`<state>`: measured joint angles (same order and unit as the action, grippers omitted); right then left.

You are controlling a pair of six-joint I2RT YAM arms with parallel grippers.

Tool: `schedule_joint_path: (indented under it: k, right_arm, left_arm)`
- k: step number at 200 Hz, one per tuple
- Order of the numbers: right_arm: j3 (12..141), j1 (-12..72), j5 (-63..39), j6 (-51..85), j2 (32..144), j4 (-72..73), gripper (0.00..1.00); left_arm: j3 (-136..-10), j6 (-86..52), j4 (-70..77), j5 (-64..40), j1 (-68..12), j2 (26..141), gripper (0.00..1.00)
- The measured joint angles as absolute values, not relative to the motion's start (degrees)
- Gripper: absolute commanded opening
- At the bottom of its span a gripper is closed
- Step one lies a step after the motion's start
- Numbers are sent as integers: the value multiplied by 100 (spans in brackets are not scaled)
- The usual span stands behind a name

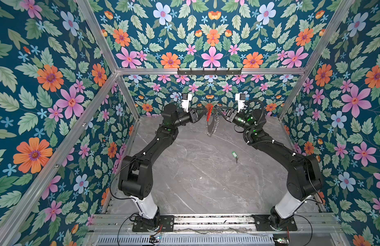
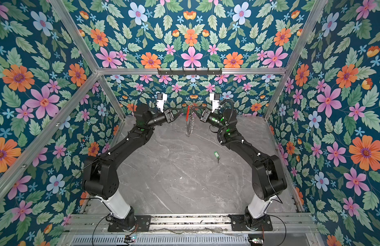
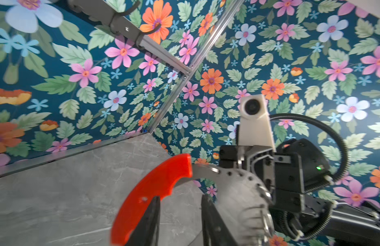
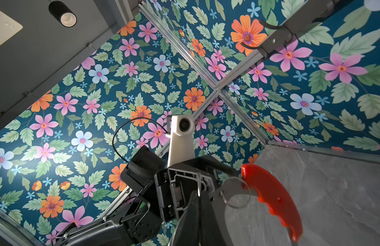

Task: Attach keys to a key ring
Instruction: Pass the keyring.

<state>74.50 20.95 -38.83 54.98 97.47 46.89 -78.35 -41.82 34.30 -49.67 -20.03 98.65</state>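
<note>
Nearest you: the aluminium rail (image 1: 212, 219) along the bench's near edge, with both arm bases bolted to it.
Surface: the bench (image 1: 195, 183), a grey marble-look top. Your two arms lean in from the near corners and meet near the middle of its far edge.
Right hand: your right gripper (image 1: 217, 108) has its jaws together, clamped on the key ring (image 3: 238, 191) at the grey metal just beside the red arc (image 1: 209, 112).
Ring's place: raised off the bench and hanging from that grip, with the small silver rings (image 1: 215, 124) strung below the red arc.
Left hand: your left gripper (image 3: 180, 198) has its fingers apart. In its wrist view the red arc passes behind one finger, and you cannot tell whether they touch.
Loose part: the key (image 1: 234, 155), with a green head and a dark blade, lies flat on the bench right of centre. It is well apart from both grippers and closer to your right arm.
</note>
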Motion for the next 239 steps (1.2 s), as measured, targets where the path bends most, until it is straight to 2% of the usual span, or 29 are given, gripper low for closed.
schedule_joint_path:
  k: [37, 89, 128, 216, 239]
  right_arm:
    - [7483, 2121, -3881, 5553, 9826, 4834, 0]
    - [7524, 2130, -3844, 5728, 9994, 5009, 0]
    - [7546, 2147, -3872, 5811, 10014, 5087, 0]
    - [7537, 2147, -4032, 5907, 10001, 5253, 0]
    - [7579, 2156, -4034, 5964, 10001, 5275, 0]
  left_arm:
    - [-7697, -4838, 4506, -5188, -2032, 9865, 40]
    - [-7675, -5699, 5623, -5339, -2029, 10112, 34]
    - [-7769, -5918, 5854, -5371, -2067, 10276, 33]
    - [-8171, -6108, 5922, -5391, -2220, 10604, 15]
    - [-8221, -6110, 5931, -5408, -2248, 10630, 14]
